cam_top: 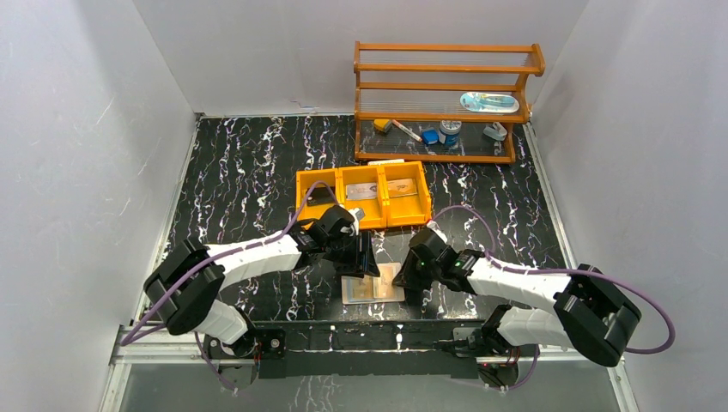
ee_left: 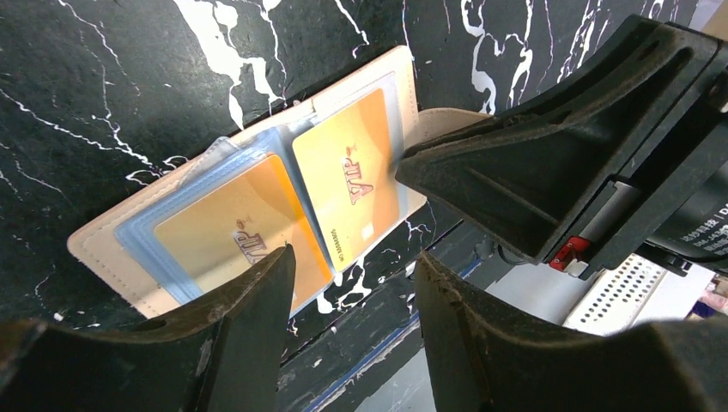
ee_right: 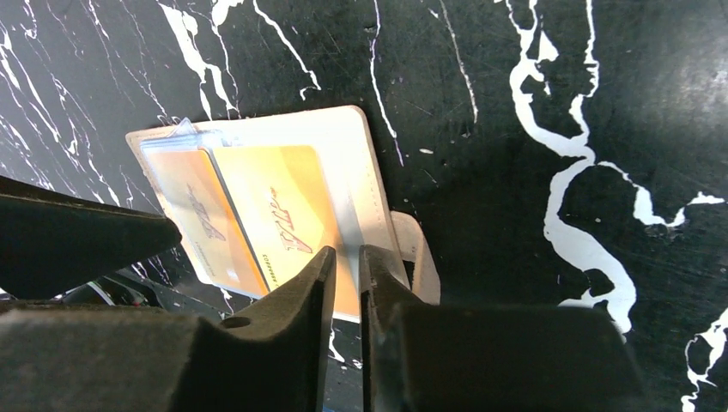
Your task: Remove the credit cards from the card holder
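Note:
The card holder (cam_top: 373, 289) lies open and flat on the black marble table near the front edge. It also shows in the left wrist view (ee_left: 103, 249) and in the right wrist view (ee_right: 356, 146). Two orange credit cards (ee_left: 343, 172) (ee_left: 223, 232) sit in its clear sleeves, and they show in the right wrist view too (ee_right: 275, 206). My left gripper (cam_top: 365, 257) (ee_left: 354, 257) is open and empty just above the holder's back edge. My right gripper (cam_top: 410, 287) (ee_right: 348, 251) is shut, its tips at the holder's right side beside the tan tab (ee_right: 416, 249).
An orange three-compartment tray (cam_top: 302, 193) stands just behind the holder, with cards lying in its middle and right compartments. A wooden shelf (cam_top: 442, 103) with small items is at the back right. The table's front edge runs just below the holder.

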Action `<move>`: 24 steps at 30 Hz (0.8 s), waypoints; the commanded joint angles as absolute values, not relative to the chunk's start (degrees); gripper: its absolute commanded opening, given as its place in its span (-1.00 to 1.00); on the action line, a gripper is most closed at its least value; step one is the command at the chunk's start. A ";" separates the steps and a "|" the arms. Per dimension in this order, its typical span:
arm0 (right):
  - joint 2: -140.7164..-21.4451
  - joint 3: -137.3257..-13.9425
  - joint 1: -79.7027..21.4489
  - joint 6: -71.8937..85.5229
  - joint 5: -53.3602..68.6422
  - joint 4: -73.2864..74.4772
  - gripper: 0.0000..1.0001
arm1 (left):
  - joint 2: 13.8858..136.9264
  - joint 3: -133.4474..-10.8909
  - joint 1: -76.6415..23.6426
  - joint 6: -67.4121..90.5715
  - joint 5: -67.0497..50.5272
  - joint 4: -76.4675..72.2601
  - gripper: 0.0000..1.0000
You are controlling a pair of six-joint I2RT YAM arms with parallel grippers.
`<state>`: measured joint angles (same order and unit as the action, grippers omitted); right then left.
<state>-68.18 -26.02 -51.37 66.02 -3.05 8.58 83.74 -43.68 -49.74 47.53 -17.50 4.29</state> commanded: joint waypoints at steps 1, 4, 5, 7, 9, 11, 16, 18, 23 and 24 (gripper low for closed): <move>-67.98 -24.15 -51.03 66.53 -4.20 8.53 -0.59 | 83.69 -45.36 -49.93 46.58 -20.77 3.10 0.04; -68.33 -23.66 -51.02 66.56 -4.30 8.42 -0.63 | 85.02 -45.37 -49.93 46.58 -21.69 2.75 0.04; -68.75 -23.64 -51.03 66.46 -4.16 8.51 -0.63 | 85.47 -45.44 -49.98 46.66 -22.01 2.62 0.04; -70.24 -23.71 -51.02 66.49 -3.95 8.84 -0.64 | 86.36 -45.62 -49.99 46.82 -22.36 2.38 0.03; -71.65 -23.90 -51.05 67.02 -3.85 9.82 -0.64 | 87.07 -45.59 -49.98 47.08 -21.70 2.61 0.03; -72.82 -23.76 -51.02 67.46 -3.70 9.99 -0.64 | 87.84 -45.52 -49.94 47.42 -20.97 3.05 0.02; -74.27 -23.18 -51.06 68.34 -3.52 9.84 -0.63 | 89.83 -44.80 -50.00 47.58 -19.61 2.90 -0.02; -74.27 -22.82 -51.02 68.51 -3.52 9.29 -0.63 | 89.91 -44.19 -49.99 47.71 -19.11 2.29 -0.02; -74.59 -22.51 -50.99 68.73 -3.39 8.67 -0.63 | 90.67 -42.75 -50.00 48.56 -16.99 2.03 -0.04; -74.68 -22.50 -51.03 68.73 -3.29 8.55 -0.63 | 90.78 -42.34 -49.93 48.78 -16.48 2.11 -0.04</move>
